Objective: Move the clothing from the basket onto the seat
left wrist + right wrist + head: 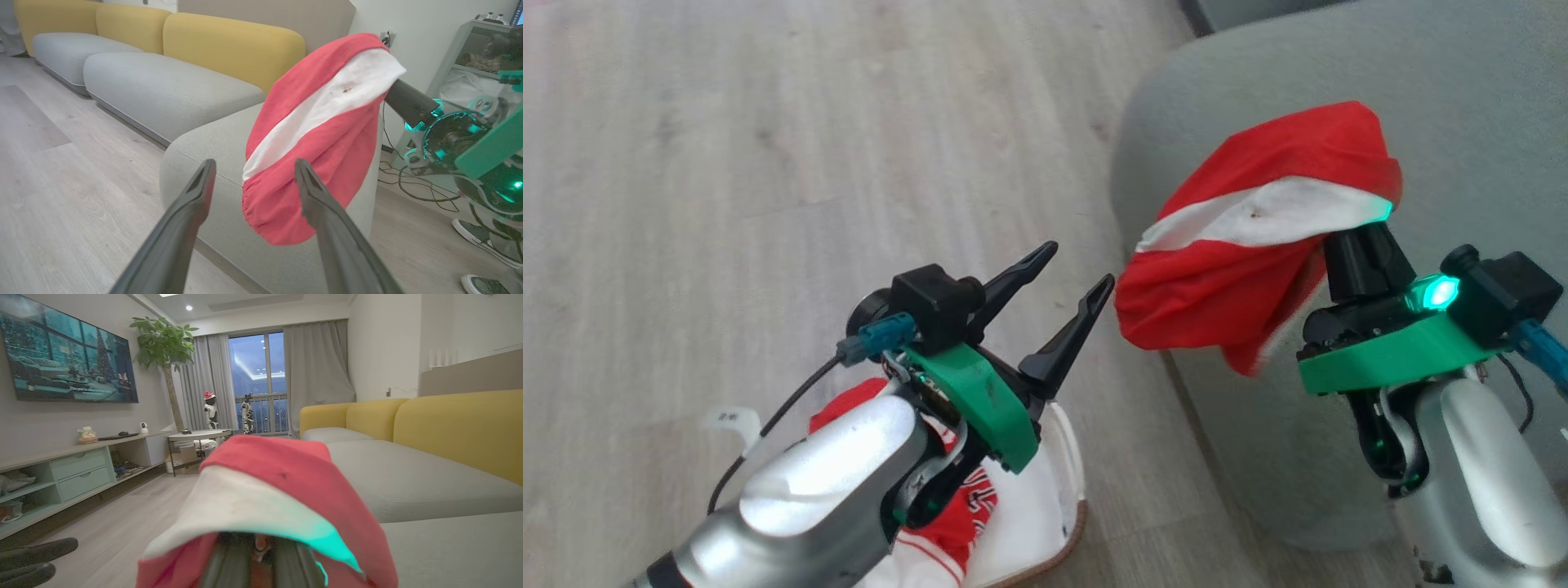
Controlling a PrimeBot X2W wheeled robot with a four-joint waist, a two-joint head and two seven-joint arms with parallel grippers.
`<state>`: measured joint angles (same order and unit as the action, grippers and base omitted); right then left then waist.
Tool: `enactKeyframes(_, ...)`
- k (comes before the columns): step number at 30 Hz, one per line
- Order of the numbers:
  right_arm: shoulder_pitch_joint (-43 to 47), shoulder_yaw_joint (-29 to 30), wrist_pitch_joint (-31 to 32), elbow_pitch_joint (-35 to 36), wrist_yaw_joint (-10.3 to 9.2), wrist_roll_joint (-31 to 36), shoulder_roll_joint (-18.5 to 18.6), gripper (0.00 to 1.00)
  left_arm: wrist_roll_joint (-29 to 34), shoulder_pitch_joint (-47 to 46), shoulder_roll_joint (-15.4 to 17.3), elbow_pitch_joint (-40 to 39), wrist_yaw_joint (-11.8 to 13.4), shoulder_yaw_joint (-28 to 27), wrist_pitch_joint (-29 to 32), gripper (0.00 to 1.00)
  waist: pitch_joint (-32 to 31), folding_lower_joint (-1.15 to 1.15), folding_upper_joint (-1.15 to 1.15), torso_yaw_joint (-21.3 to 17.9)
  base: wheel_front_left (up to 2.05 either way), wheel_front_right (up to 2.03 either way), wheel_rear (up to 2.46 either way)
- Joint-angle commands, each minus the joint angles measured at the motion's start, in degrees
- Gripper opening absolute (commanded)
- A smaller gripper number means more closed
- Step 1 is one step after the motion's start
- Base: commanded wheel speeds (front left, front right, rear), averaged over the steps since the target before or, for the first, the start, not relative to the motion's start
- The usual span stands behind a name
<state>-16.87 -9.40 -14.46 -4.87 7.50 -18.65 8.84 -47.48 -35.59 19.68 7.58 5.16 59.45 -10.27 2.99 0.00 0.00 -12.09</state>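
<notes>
Head view: the right gripper [1368, 249] carries a red garment [1258, 245] draped over its fingers, which seem pressed together on a fold, with the seat [1462, 122] beneath and beyond. The left gripper [1078, 265], spread and empty, hangs over the basket [1078, 523] and the remaining clothing [947, 510].

Left wrist view: the garment dangles just ahead of the spread fingers.

Right wrist view: cushion stretches ahead. Reaching farther forward before releasing should keep the cloth off the edge.

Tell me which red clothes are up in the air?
The red garment with the wide white stripe, held up on the right gripper by the seat. The other red clothing lies low in the basket.
</notes>
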Motion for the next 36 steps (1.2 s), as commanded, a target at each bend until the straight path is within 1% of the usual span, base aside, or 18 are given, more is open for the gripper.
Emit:
enactKeyframes(1,-0.9,-0.79,-0.53,2.58,-0.01,0.03,0.22,0.0,0.6,-2.49,1.53,-1.29,0.29,-2.2,-0.81,1.0,0.96,0.0,0.0,-2.96,0.0,0.0,0.0)
enactKeyframes(11,-0.43,-0.64,-0.53,4.99,-0.01,0.27,0.01,0.0,1.77,-3.31,2.27,0.03,0.44,-2.07,-1.36,1.0,2.69,0.0,0.0,-11.19,0.0,0.0,0.0)
enactKeyframes(19,-0.34,-0.6,-0.53,6.59,-0.01,0.52,-0.52,0.0,2.35,-4.07,3.21,0.73,0.64,-2.47,-1.8,1.0,3.88,0.0,0.0,-15.91,0.0,0.0,0.0)
enactKeyframes(25,-0.06,0.28,-0.53,7.66,-0.01,0.44,-0.66,0.0,2.52,-4.31,3.28,0.92,0.6,-2.39,-2.0,1.0,4.49,0.0,0.0,-17.41,0.0,0.0,0.0)
enactKeyframes(30,0.07,0.94,-0.53,8.03,-0.01,0.44,-0.51,0.0,2.56,-4.72,3.05,1.03,0.47,-2.19,-1.94,1.0,5.02,0.0,0.0,-17.67,0.0,0.0,0.0)
enactKeyframes(36,-2.37,0.51,-0.53,4.8,-0.01,-0.77,0.89,0.0,2.6,-5.36,3.08,0.76,0.37,-2.02,-1.6,1.0,6.24,0.0,0.0,-17.69,0.0,0.0,0.0)
